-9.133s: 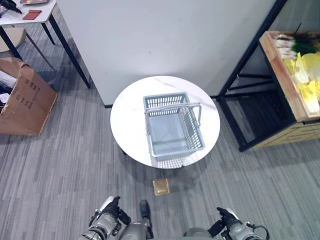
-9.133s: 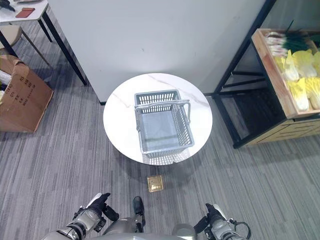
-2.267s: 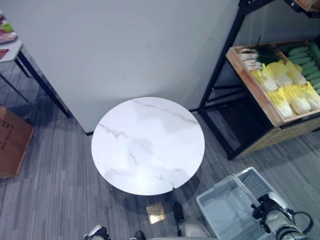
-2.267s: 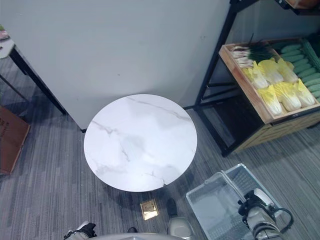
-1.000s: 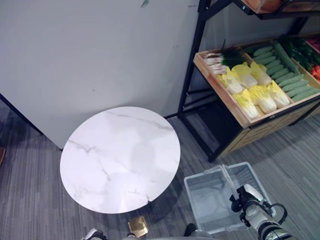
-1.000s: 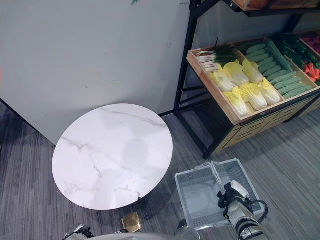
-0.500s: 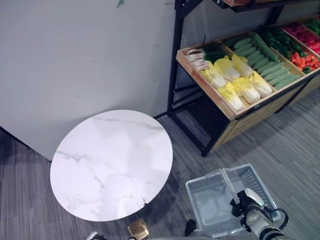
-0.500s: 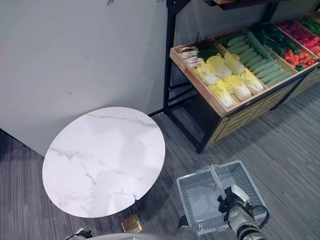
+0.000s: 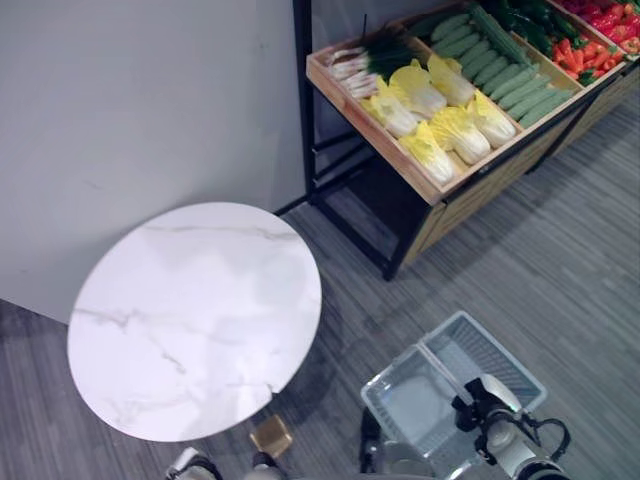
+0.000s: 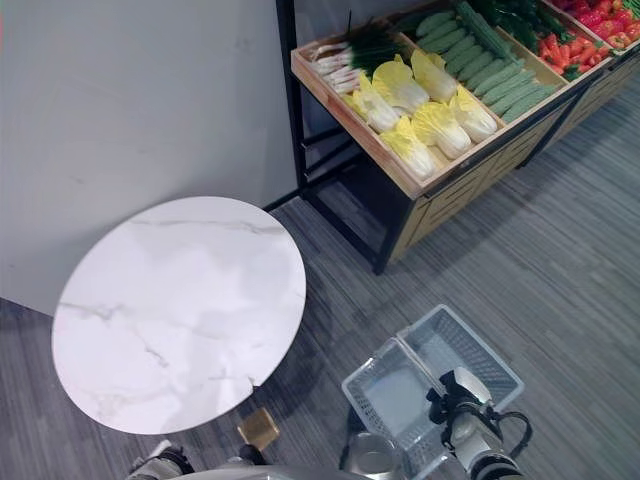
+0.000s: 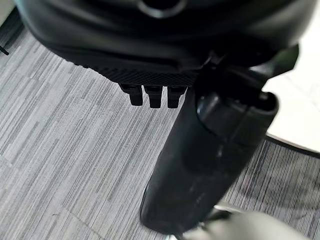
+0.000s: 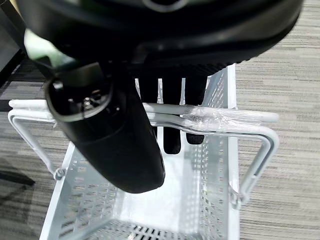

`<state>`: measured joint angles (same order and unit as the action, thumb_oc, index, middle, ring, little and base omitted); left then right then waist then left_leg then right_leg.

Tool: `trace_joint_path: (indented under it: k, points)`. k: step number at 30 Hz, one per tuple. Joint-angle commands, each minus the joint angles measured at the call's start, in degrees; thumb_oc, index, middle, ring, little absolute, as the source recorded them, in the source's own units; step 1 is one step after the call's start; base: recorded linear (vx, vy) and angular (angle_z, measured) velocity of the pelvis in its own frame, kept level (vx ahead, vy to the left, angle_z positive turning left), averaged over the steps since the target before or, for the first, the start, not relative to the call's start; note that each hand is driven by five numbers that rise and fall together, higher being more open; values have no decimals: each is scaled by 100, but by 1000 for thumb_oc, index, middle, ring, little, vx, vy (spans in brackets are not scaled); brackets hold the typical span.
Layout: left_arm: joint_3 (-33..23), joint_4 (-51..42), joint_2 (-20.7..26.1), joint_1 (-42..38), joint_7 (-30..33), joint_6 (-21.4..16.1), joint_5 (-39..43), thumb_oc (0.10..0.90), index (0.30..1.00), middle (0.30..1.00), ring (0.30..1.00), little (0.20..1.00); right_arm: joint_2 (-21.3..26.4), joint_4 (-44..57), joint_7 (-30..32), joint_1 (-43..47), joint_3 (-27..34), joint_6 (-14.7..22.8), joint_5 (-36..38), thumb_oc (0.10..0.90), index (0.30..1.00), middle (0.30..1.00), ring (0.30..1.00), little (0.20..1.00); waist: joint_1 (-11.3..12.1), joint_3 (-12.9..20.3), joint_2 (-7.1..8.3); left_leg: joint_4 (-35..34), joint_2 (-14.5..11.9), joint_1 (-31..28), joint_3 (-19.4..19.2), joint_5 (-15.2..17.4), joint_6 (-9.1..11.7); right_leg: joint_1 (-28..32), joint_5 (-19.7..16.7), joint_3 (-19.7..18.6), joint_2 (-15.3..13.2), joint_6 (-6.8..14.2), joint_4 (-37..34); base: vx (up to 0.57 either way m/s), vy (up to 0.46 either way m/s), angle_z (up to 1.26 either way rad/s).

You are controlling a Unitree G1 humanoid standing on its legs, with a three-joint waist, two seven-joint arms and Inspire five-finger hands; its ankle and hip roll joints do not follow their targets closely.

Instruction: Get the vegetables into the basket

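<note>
The fingers (image 12: 172, 120) of the right hand (image 10: 452, 400) are hooked under the twin pale wire handles (image 12: 200, 117) of the grey plastic mesh basket (image 9: 400, 375), thumb wrapped over the near side, so the hand is closed on the handles and the basket hangs from it, above the grey striped carpet floor (image 9: 560, 260). In the right wrist view the basket's floor and mesh walls are bare: it is empty.

The left hand (image 11: 205, 150) shows in its own wrist view, low beside the body over the carpet, its fingers spread open and holding nothing.

The relation that matters is between the carried basket and the vegetables. They lie ahead of the right hand, well apart from it and higher up, in a tilted wooden crate shelf (image 10: 400, 178) on a black metal rack (image 9: 303, 110). Nearest the basket are the yellow-white napa cabbages (image 9: 430, 150), lying with their long axes running up the slope of the crate; beyond them are green cucumbers (image 10: 500, 85), white-stemmed green onions (image 9: 365, 58) at the crate's far left end, and red peppers (image 10: 600, 25) in a further section. The right hand is nearer the crate but occupied, so my judgement is that the free left hand would do the picking once the basket is closer.

The round white marble-patterned table (image 9: 195, 320) stands to the left, with nothing on it.
</note>
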<state>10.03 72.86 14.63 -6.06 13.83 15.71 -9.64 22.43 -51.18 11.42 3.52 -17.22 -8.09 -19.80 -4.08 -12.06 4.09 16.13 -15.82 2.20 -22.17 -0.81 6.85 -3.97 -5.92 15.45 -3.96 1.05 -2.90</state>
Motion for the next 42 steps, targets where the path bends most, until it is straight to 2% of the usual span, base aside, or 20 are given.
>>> trace_joint_path:
  k: [1, 2, 7, 14, 18, 21, 23, 24, 27, 29, 30, 31, 32, 35, 36, 37, 38, 39, 42]
  points:
    - [102, 107, -321, -389, 316, -164, 516, 900, 1000, 1000, 1000, 1000, 414, 267, 344, 488, -41, 172, -64, 400, 300, 300, 300, 300, 132, 42, 21, -1536, 534, 437, 1725, -366, 131, 99, -60, -433, -339, 868, -121, 48, 158, -57]
    - [148, 96, -319, -418, 288, -173, 511, 900, 1000, 1000, 1000, 1000, 388, 329, 312, 494, -35, 182, -83, 400, 300, 300, 300, 300, 79, 45, 25, -1603, 489, 414, 1676, -348, 126, 51, -56, -495, -386, 905, -100, 84, 196, -91]
    - [103, 118, -241, -336, 275, -229, 479, 900, 1000, 1000, 1000, 1000, 211, 413, 245, 413, -104, 174, -122, 400, 300, 300, 300, 300, 185, -4, 106, -1369, 728, 206, 1409, -63, -80, 30, 2, -760, -637, 941, 174, 53, 178, -67]
    - [-39, 146, -96, -226, 285, -270, 469, 900, 1000, 1000, 1000, 1000, -47, 325, 170, 507, -264, 210, -152, 400, 300, 300, 300, 300, 258, 47, 198, -1438, 902, -127, 1218, 110, -208, 21, 11, -998, -754, 1021, 270, 41, 105, -22]
    - [-30, 101, -112, -221, 282, -250, 467, 900, 1000, 1000, 1000, 1000, -43, 339, 117, 586, -325, 202, -223, 400, 300, 300, 300, 300, 261, -46, 263, -944, 1012, -14, 1194, 418, -289, -22, -16, -1112, -880, 1071, 320, 6, 96, -14]
    - [61, 31, -167, -259, 280, -266, 478, 900, 1000, 1000, 1000, 1000, -32, 75, 129, 684, -275, 166, -197, 400, 300, 300, 300, 300, 241, -88, 263, -541, 1187, 169, 1104, 702, -444, -155, -195, -1313, -1037, 1176, 378, -18, 177, -12]
    - [103, 23, -171, -271, 260, -274, 427, 900, 1000, 1000, 1000, 1000, -55, -51, 137, 723, -258, 148, -169, 400, 300, 300, 300, 300, 211, -77, 268, -503, 1258, 162, 984, 776, -502, -235, -322, -1425, -1091, 1238, 375, -30, 202, -29]
    - [128, 0, -151, -281, 237, -258, 353, 900, 1000, 1000, 1000, 1000, -77, -123, 139, 759, -220, 126, -131, 400, 300, 300, 300, 300, 181, -90, 279, -457, 1320, 123, 811, 869, -552, -330, -559, -1573, -1149, 1331, 361, -55, 196, -57]
    - [111, -10, -120, -284, 219, -239, 340, 900, 1000, 1000, 1000, 1000, -80, -177, 116, 823, -243, 109, -161, 400, 300, 300, 300, 300, 158, -76, 322, -529, 1375, 117, 662, 838, -572, -472, -791, -1671, -1193, 1395, 333, -58, 94, -56]
    - [78, -11, -85, -291, 228, -226, 364, 900, 1000, 1000, 1000, 1000, -119, -256, 100, 924, -276, 93, -158, 400, 300, 300, 300, 300, 150, -130, 348, -660, 1344, 26, 411, 803, -539, -645, -1224, -1541, -1181, 1395, 280, -120, 57, -57]
    - [46, -20, -65, -273, 221, -220, 373, 900, 1000, 1000, 1000, 1000, -135, -228, 67, 913, -272, 78, -157, 400, 300, 300, 300, 300, 189, -140, 346, -738, 1294, 3, 300, 748, -520, -721, -1317, -1252, -1226, 1395, 282, -79, 5, -81]
    - [47, -20, -66, -272, 221, -220, 372, 900, 1000, 1000, 1000, 1000, -134, -226, 66, 911, -272, 76, -158, 400, 300, 300, 300, 300, 190, -140, 345, -743, 1293, -1, 300, 746, -519, -717, -1318, -1251, -1224, 1395, 279, -132, 40, -95]
    - [41, -51, -57, -259, 243, -203, 371, 900, 1000, 1000, 1000, 1000, -167, -254, 72, 918, -283, 96, -143, 400, 300, 300, 300, 300, 287, -143, 243, -894, 1165, 1, 158, 604, -492, -675, -1156, -478, -1406, 1395, 369, -113, 62, -57]
    - [29, -59, -47, -238, 232, -185, 359, 900, 1000, 1000, 1000, 1000, -229, -273, 66, 906, -336, 110, -201, 400, 300, 300, 300, 300, 336, -133, 178, -1158, 1066, -46, 46, 370, -490, -556, -971, -375, -1487, 1378, 590, -155, 55, -59]
    - [-31, -47, -43, -208, 220, -152, 373, 900, 1000, 1000, 1000, 1000, -301, -301, 63, 913, -389, 102, -231, 400, 300, 300, 300, 300, 527, -61, 186, -1371, 1016, 4, -96, 170, -488, -282, -792, -126, -1545, 1357, 720, -242, -55, -106]
    - [-82, 31, -40, -158, 164, -90, 307, 900, 1000, 1000, 1000, 1000, -355, -317, 37, 881, -461, 99, -253, 400, 300, 300, 300, 300, 766, 127, 273, -1570, 1003, -45, -182, 188, -385, 96, -706, 209, -1507, 1395, 467, -203, -164, -79]
    - [-142, 68, -39, -128, 148, -68, 324, 900, 1000, 1000, 1000, 1000, -365, -253, 8, 877, -488, 89, -282, 400, 300, 300, 300, 300, 793, 177, 328, -1585, 956, -54, -237, 99, -320, 112, -717, 237, -1455, 1395, 306, -110, -196, -91]
    - [-164, 83, -50, -142, 155, -64, 330, 900, 1000, 1000, 1000, 1000, -366, -208, 13, 871, -484, 87, -280, 400, 300, 300, 300, 300, 777, 163, 374, -1526, 966, 29, -300, -48, -354, 52, -730, 249, -1488, 1393, 298, -91, -161, -128]
    - [-185, 121, -102, -155, 181, -37, 376, 900, 1000, 1000, 1000, 1000, -344, -120, 41, 771, -455, 81, -244, 400, 300, 300, 300, 300, 692, 198, 330, -1570, 851, 4, -163, -150, -261, 125, -397, 306, -1340, 1288, 246, -21, -144, -27]
